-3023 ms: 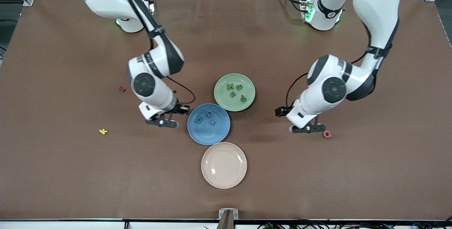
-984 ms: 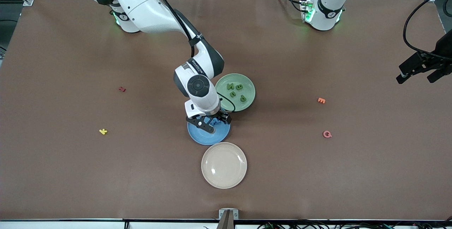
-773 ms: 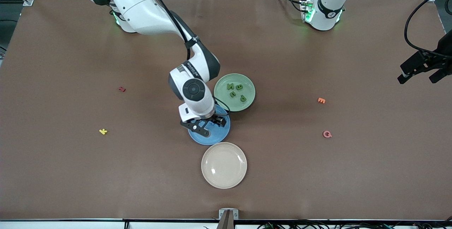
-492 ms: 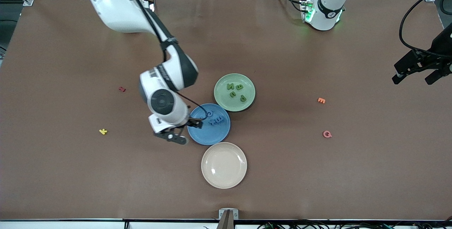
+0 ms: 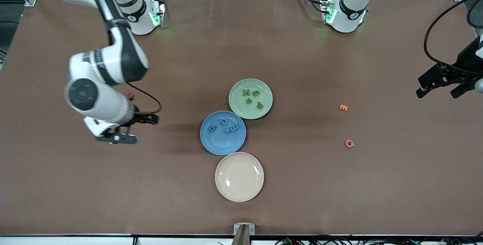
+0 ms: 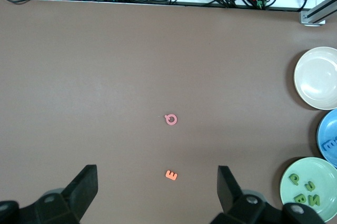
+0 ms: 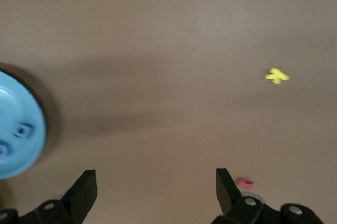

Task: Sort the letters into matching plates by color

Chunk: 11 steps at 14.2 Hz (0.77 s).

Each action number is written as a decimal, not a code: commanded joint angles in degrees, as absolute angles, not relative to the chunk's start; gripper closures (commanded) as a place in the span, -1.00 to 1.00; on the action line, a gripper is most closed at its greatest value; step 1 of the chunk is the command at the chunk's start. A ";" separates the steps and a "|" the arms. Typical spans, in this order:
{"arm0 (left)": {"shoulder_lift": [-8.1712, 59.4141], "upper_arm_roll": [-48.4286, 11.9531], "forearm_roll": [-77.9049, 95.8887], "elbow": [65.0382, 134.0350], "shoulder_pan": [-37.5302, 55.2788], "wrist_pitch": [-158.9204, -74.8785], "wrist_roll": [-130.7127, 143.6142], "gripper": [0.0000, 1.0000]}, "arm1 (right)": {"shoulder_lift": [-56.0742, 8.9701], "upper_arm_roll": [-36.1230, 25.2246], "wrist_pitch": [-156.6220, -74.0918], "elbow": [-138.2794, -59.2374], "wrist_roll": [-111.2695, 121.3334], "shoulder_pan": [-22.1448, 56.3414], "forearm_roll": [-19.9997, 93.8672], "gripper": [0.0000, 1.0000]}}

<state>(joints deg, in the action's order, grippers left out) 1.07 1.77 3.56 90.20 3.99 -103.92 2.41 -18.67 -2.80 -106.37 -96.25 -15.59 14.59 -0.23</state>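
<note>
A brown table fills the front view, with the two arm bases along its upper edge. Near the centre the green plate holds four green letters. The blue plate touches it at about 7 o'clock and now holds four blue letters. Three seconds ago it held only three, and half a second ago the right gripper was at this plate's rim, so the fourth blue letter has just been put down there. The cream plate, at 5 o'clock from the blue one, is empty.

The right gripper has moved away toward the right arm's end of the table. It hangs with its jaws wide and nothing between them, over the place where the yellow letter lies. A red letter lies beside that arm. The left gripper is high at the left arm's end, also wide and empty, and this arm waits.

The orange letter and the pink letter lie at about 3 o'clock from the plates, well apart from them; they belong to no plate.

In my judgement the sorting is complete, because no blue or green letter is left on the table.
</note>
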 commanded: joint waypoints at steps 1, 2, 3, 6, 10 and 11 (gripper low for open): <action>1.41 1.93 2.99 88.59 3.96 -102.48 2.63 -0.99 | -11.35 -1.49 -102.06 -100.20 -9.85 7.93 -0.79 -1.00; 1.41 1.93 2.90 88.68 3.96 -102.39 2.72 -0.99 | -10.21 -1.49 -100.39 -100.02 -9.15 6.00 -0.88 -1.00; 1.41 1.93 2.90 88.86 3.96 -102.31 2.72 -0.99 | -9.24 -1.49 -98.89 -99.76 -5.66 4.06 -1.05 -1.00; 1.23 1.93 2.99 89.03 4.04 -101.69 2.81 -0.99 | -8.53 -1.49 -93.36 -94.68 4.11 -1.13 -1.58 -1.00; 0.88 1.93 2.72 88.86 3.96 -101.43 2.72 -0.99 | -8.53 -1.41 -87.90 -88.43 5.71 -2.37 -3.68 -1.00; 0.79 1.93 2.64 88.77 3.96 -101.34 2.72 -0.99 | -8.53 -1.32 -87.19 -87.46 5.63 -2.29 -4.47 -1.00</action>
<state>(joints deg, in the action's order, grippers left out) 1.06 1.84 3.56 89.98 3.86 -102.91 2.42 -8.54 -2.65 -89.31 -90.14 5.15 -1.57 -2.60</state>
